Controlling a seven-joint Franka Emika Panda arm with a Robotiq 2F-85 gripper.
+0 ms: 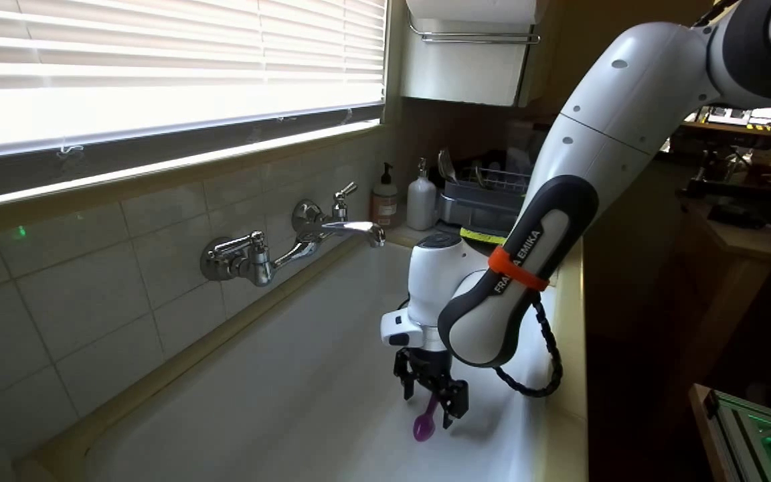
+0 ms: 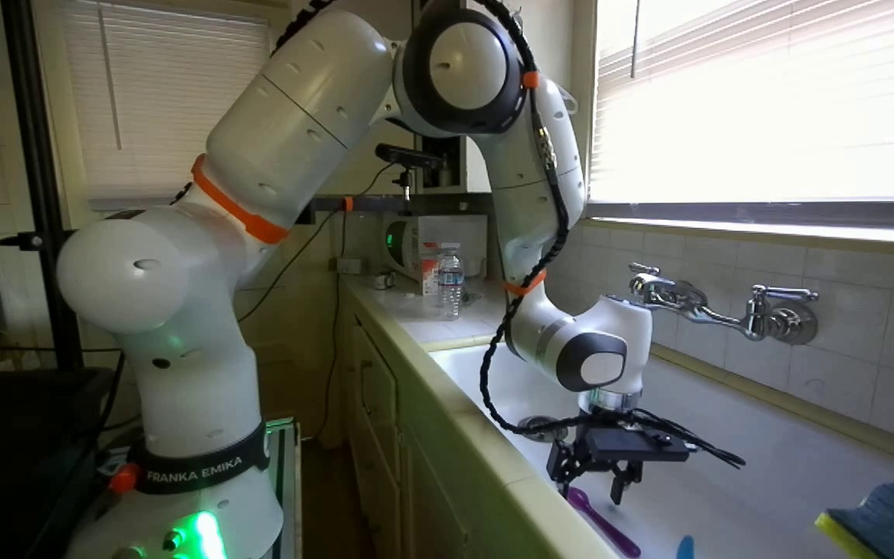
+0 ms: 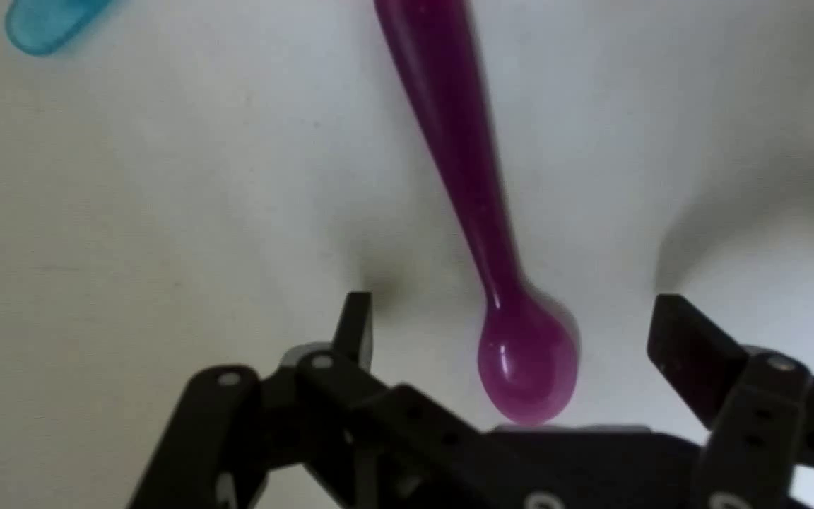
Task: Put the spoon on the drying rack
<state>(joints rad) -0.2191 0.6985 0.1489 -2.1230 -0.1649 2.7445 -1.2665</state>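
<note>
The purple spoon [image 3: 481,205] lies on the floor of the white sink, seen in the wrist view and in both exterior views. Its bowl sits between the two fingers of my gripper [image 3: 513,302], apart from each, and the handle runs off past the top edge. Low over the sink, the gripper [image 2: 590,497] points downward and stands open, holding nothing. Part of the spoon [image 1: 423,427] is hidden behind a finger in an exterior view. At the far end of the sink is the dark drying rack [image 1: 472,211], with utensils in it, partly covered by the arm.
A teal-blue utensil [image 3: 50,27] lies near the spoon's handle. The faucet [image 1: 355,229] juts over the sink from the tiled wall. Soap bottles [image 1: 421,202] stand beside the rack. A blue and yellow sponge [image 2: 893,519] shows in an exterior view. The sink's raised rim [image 1: 566,402] runs alongside.
</note>
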